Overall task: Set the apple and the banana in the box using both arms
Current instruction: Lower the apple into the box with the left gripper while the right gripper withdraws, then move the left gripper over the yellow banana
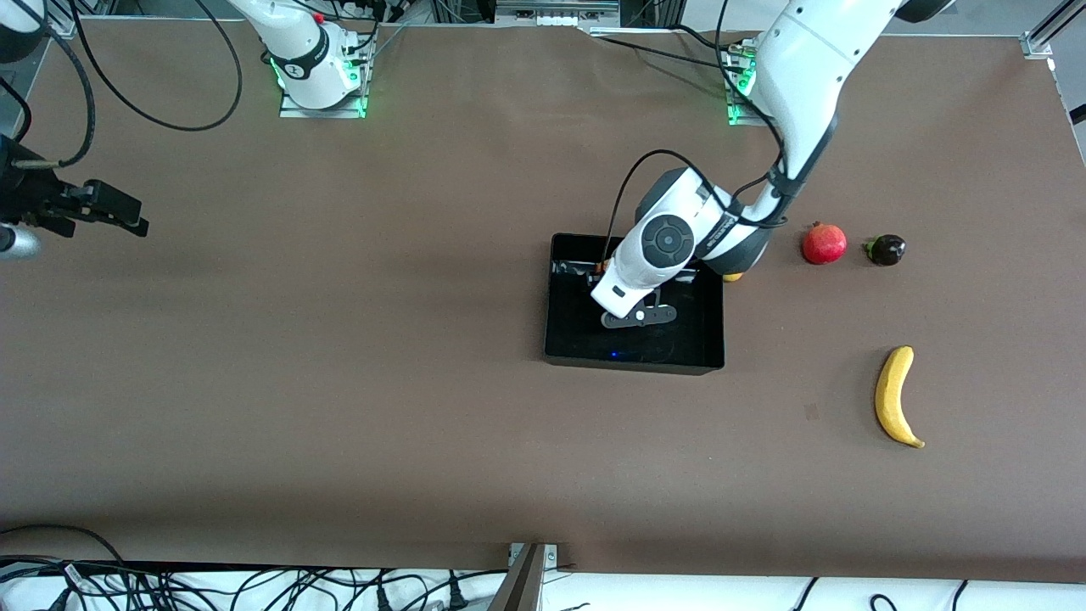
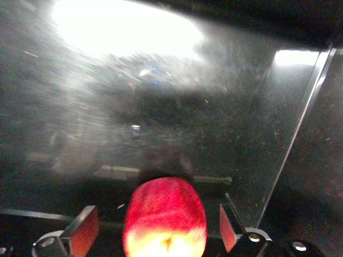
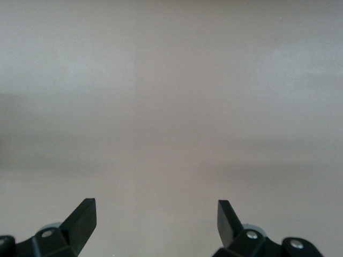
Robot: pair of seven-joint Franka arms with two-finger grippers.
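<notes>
Black plastic walls of the box (image 1: 632,363) surround the left gripper (image 2: 155,227), which reaches down inside it. Its fingers (image 2: 86,233) are spread, with a gap on each side of the apple (image 2: 165,214), so it grips nothing. The apple appears to sit on the box floor, near the wall at twelve o'clock in the front view.

I judge the apple step as good as done, with the banana step not yet begun. The banana (image 1: 896,395) lies on the desk (image 1: 339,382) at about four o'clock from the box, well apart from it and nearer the front camera.

The right gripper (image 1: 127,216) waits, released, over bare desk at about nine o'clock from the box.

Next, the left arm likely has to lift straight up clear of the walls. A gripper must then close across the banana's narrow width.
</notes>
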